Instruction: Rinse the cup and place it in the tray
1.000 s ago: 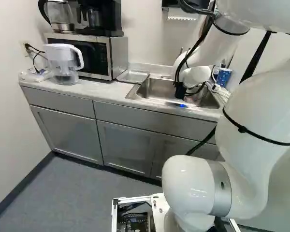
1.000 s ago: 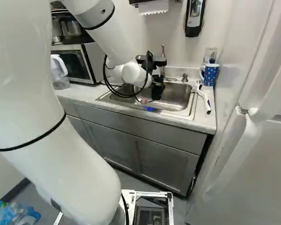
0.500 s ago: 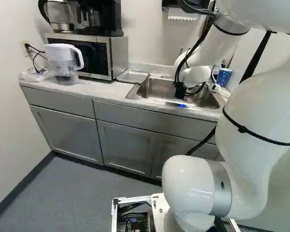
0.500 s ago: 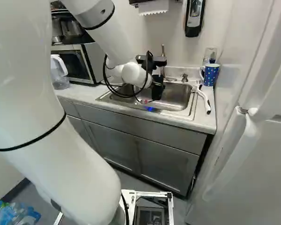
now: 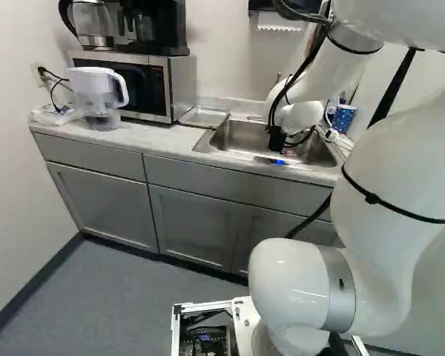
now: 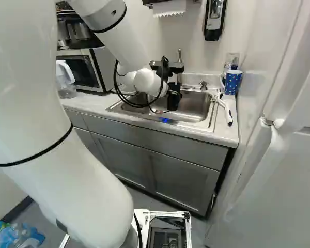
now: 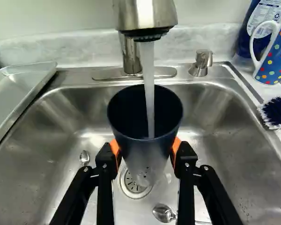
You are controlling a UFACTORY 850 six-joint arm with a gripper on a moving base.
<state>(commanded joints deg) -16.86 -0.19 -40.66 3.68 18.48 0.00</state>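
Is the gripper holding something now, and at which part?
The gripper holds the dark cup by opposite sides of its outer wall, below the rim.

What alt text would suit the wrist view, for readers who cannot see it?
The gripper holds a dark cup, mouth up, under a faucet, water pouring into it above a steel sink. Two spoons lie inside; a tray sits at one side, a dotted mug and a brush at the other.

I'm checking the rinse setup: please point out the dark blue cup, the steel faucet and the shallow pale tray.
Dark blue cup [image 7: 143,153]: wrist view, outer wall.
Steel faucet [image 7: 152,16]: wrist view, spout head.
Shallow pale tray [image 7: 13,93]: wrist view, bare inside.
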